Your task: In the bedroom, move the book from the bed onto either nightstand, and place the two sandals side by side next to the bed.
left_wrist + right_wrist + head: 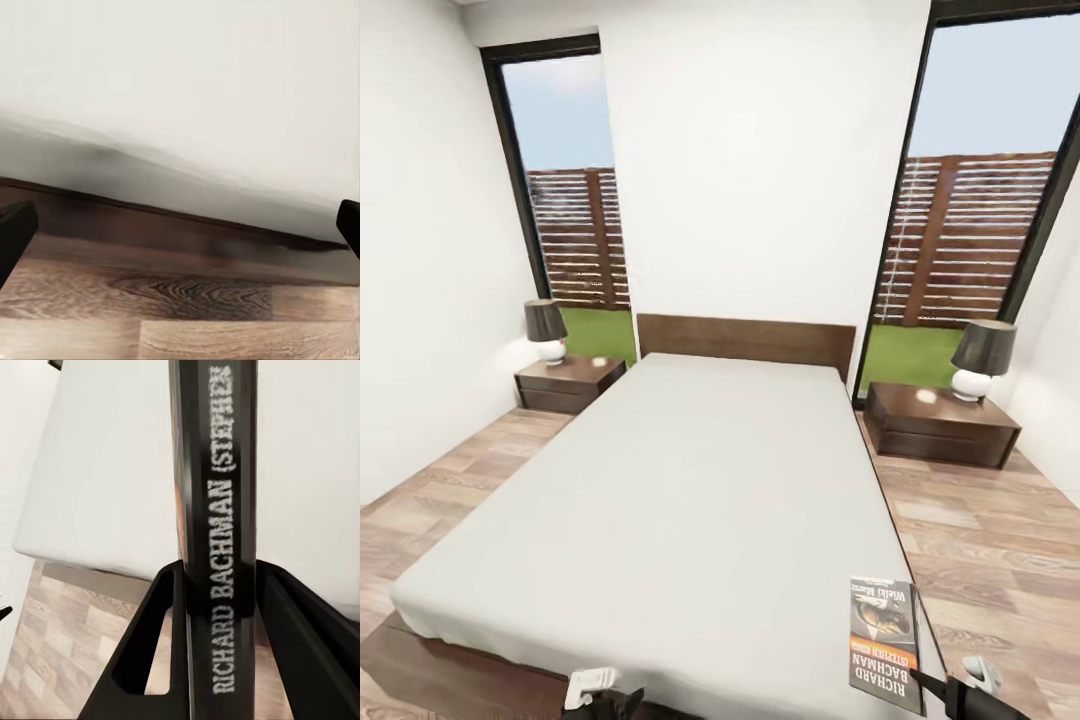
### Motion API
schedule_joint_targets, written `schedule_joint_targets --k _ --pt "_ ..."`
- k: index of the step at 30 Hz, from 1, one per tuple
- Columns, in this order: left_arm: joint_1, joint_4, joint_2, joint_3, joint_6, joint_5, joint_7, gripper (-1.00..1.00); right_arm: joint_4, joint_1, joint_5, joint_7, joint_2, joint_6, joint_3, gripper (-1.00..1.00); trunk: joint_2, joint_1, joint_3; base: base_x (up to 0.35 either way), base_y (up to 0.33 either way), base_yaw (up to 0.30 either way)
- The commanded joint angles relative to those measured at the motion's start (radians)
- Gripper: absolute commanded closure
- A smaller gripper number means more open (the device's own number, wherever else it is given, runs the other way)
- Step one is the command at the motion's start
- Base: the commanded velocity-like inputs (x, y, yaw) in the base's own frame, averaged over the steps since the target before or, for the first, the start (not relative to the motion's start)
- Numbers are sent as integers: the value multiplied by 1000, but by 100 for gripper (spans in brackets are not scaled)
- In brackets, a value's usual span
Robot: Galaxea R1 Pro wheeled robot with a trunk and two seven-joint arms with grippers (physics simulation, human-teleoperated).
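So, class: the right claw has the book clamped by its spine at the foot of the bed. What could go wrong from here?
1. The right claw pinches only the narrow spine of the book, so the book may twist or slip out during travel.
2. The nearer nightstand already carries a lamp; a careless placement could hit it.
3. The route runs alongside the bed, so the arm could clip its frame.

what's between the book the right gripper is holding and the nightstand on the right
In the head view, a bare stretch of mattress on the bed, then wood floor, separates the book in the right gripper from the right nightstand. Nothing lies there.
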Motion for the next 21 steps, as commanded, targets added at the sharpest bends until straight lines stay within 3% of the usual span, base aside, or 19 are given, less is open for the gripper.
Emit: schedule_joint_targets --k 1,21 --pt "-1 1 0 7 -6 -11 -2 -100 -1 -1 -13 5 -1 12 2 100 -1 0 -1 0 0 293" --pt "-1 1 0 7 -6 -11 -2 -100 0 -1 -13 3 -1 12 2 100 -1 0 -1 0 0 293"
